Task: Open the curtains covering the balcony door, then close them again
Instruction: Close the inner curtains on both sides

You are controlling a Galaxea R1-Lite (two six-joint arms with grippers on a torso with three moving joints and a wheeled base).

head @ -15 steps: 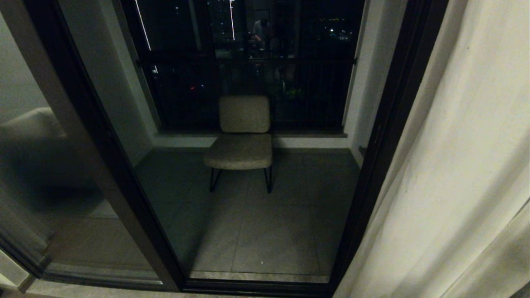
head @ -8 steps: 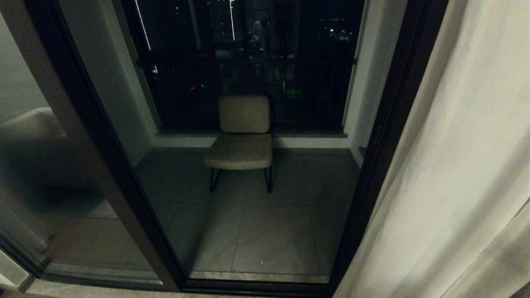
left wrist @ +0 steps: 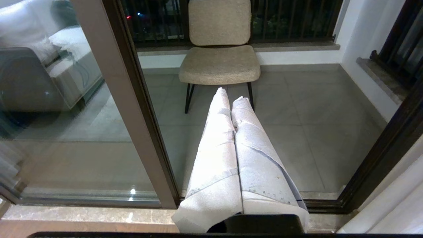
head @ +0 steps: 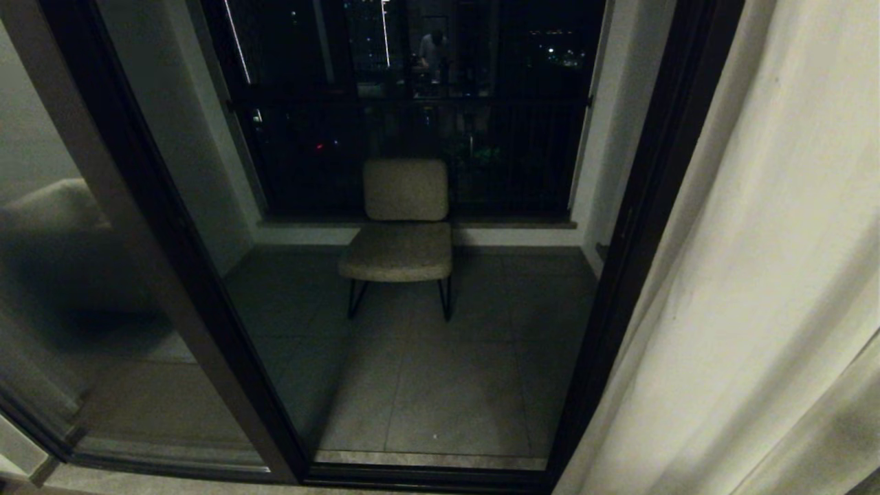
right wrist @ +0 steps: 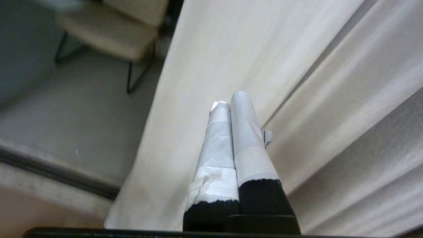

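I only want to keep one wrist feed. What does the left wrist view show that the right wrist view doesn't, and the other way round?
Only the left wrist view shows the left gripper, fingers shut, facing the balcony door and the railing behind it. Only the right wrist view shows the right gripper, fingers shut, close against the curtains and their pleats. Both show the chair on the tiled balcony floor.

Head looks down at chair (head: 404, 227) — left wrist faces it too.
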